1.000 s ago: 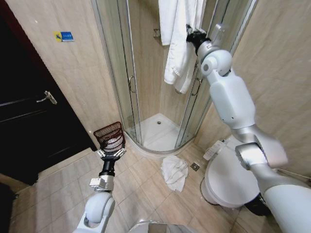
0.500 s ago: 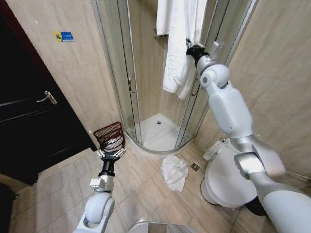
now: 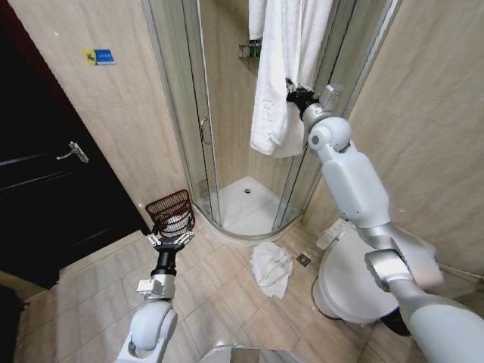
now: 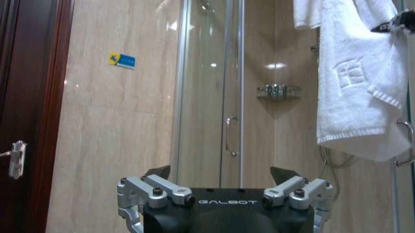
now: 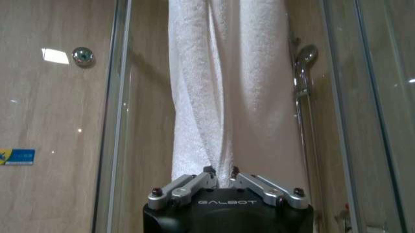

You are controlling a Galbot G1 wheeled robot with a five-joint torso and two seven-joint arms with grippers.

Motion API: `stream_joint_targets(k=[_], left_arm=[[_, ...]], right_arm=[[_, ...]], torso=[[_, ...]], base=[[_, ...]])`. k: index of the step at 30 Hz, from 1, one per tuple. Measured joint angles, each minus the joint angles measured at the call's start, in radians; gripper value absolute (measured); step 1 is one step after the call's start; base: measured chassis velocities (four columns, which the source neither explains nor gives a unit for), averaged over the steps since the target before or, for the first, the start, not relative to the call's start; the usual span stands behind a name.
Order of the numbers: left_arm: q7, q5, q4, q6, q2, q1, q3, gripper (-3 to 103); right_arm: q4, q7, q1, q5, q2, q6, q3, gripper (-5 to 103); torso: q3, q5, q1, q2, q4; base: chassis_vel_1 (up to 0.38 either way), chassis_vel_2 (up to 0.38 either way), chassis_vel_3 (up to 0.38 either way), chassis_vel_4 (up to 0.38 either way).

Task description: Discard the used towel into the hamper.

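Your right hand (image 3: pixel 290 89) is raised high at the shower enclosure (image 3: pixel 227 113), fingers pinched together on a fold of the hanging white towel (image 3: pixel 280 83); the right wrist view shows the cloth gathered right between the fingertips (image 5: pixel 209 173). The towel hangs from above the shower door, lower hem loose beside the door handle. It's soft, limp terry, light, not slippery, so it'll drape and swing. A pinch on a bunched fold looks adequate, but expect trailing corners to snag on the door frame.

Your left hand (image 3: pixel 171 236) sits low, just in front of the hamper (image 3: pixel 172 212), fingers spread apart, holding nothing. The hamper stands on the floor against the shower's curved base, on its left side. A second crumpled towel (image 3: pixel 271 268) lies on the tiles in front of the shower, beside the toilet (image 3: pixel 355 280).
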Motion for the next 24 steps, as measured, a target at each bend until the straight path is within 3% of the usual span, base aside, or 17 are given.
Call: stream_joint_targets(k=[24], left_arm=[[-0.015, 0.007, -0.012, -0.004, 0.008, 0.01, 0.003, 100]], right_arm=[[0.048, 0.006, -0.093, -0.014, -0.02, 0.009, -0.003, 4]], torso=[[0.0, 0.0, 0.0, 0.0, 0.0001]], base=[[0.0, 0.0, 0.0, 0.0]])
